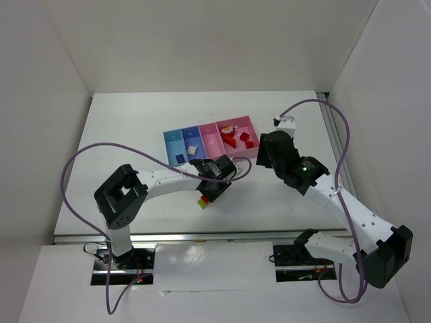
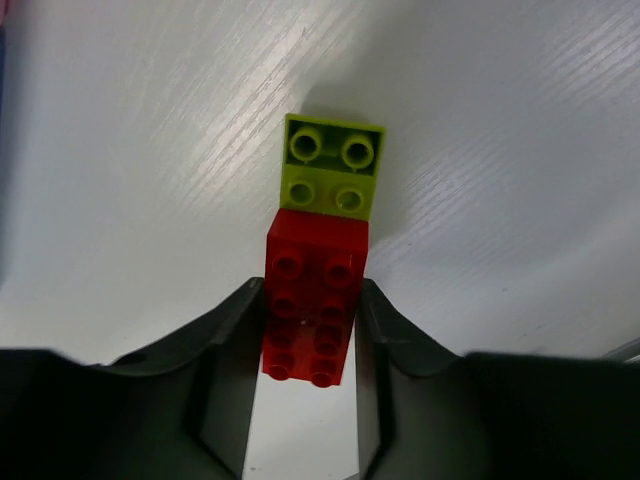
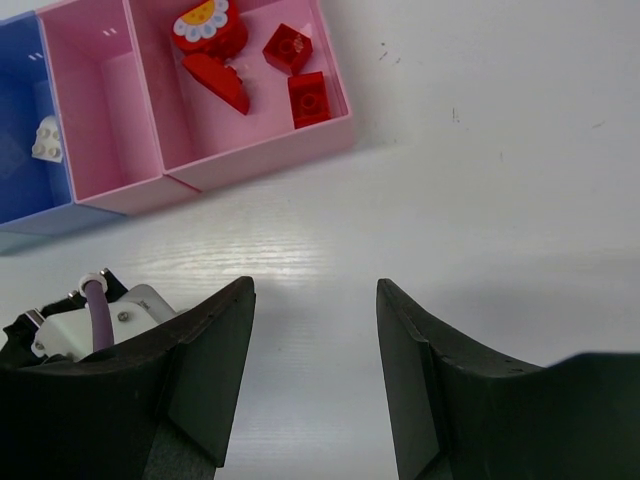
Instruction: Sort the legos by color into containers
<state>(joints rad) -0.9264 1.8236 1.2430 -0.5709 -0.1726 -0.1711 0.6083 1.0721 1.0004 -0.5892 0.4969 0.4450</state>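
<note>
A red brick point(image 2: 312, 300) lies end to end with a lime green brick point(image 2: 333, 165) on the white table; whether the two are joined I cannot tell. My left gripper point(image 2: 309, 296) is shut on the red brick, its fingers pressed against both sides. From above, the pair point(image 1: 203, 201) shows just under the left gripper point(image 1: 211, 190). My right gripper point(image 3: 315, 300) is open and empty over bare table, near the wider pink tray point(image 3: 262, 158), which holds several red pieces point(image 3: 306, 98). The four trays point(image 1: 210, 138) sit mid-table.
A beige brick point(image 3: 46, 139) lies in the darker blue tray point(image 3: 22, 195), and a dark blue brick point(image 1: 180, 159) in the light blue tray point(image 1: 173, 139). The narrow pink tray point(image 3: 95, 120) holds nothing. The left arm's wrist point(image 3: 95, 318) is close to my right gripper's left finger.
</note>
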